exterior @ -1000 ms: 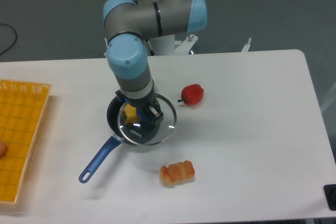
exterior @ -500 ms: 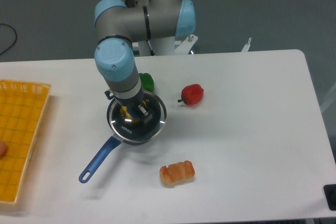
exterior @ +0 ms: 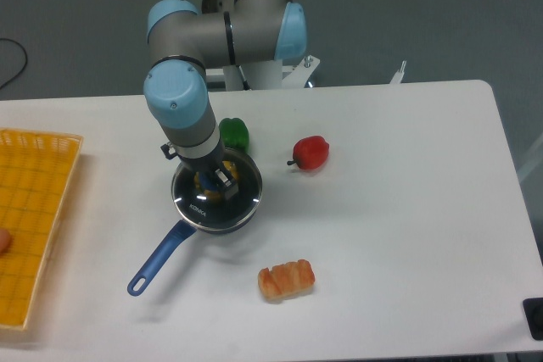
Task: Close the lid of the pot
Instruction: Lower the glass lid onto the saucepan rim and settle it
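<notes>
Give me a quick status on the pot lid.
Gripper down on the pot lid, grip state unclear. Lid sits centred over the pot. Green pepper close behind; nothing blocking.

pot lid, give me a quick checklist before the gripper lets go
1. Pot lid centred over the pot: ok, rims look lined up.
2. Lid fully seated on the rim: cannot tell from this angle.
3. Gripper at the lid's knob: ok; grip itself cannot tell.
4. Pot handle free: ok.
5. Green pepper clear of the pot: cannot tell, it sits very close behind.
6. Red pepper out of the way: ok.
</notes>
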{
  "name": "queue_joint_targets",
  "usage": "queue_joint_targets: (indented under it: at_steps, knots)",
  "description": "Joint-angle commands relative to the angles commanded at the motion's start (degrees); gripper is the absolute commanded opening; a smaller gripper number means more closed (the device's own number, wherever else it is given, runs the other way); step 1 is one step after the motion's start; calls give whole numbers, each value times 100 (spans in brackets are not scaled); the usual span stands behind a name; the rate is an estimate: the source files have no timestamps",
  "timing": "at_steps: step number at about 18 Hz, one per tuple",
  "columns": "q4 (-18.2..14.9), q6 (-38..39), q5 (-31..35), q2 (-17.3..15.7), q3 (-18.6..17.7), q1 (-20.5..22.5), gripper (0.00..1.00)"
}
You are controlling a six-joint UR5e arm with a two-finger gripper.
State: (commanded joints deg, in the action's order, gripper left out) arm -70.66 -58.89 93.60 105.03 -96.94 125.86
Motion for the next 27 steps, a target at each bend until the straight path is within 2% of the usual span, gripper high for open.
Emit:
queue_joint_targets:
  at_steps: [9, 27]
  knots:
    - [9, -44, 9, -97, -123, -9, 58]
    - [97, -79, 255, -62, -255, -132, 58]
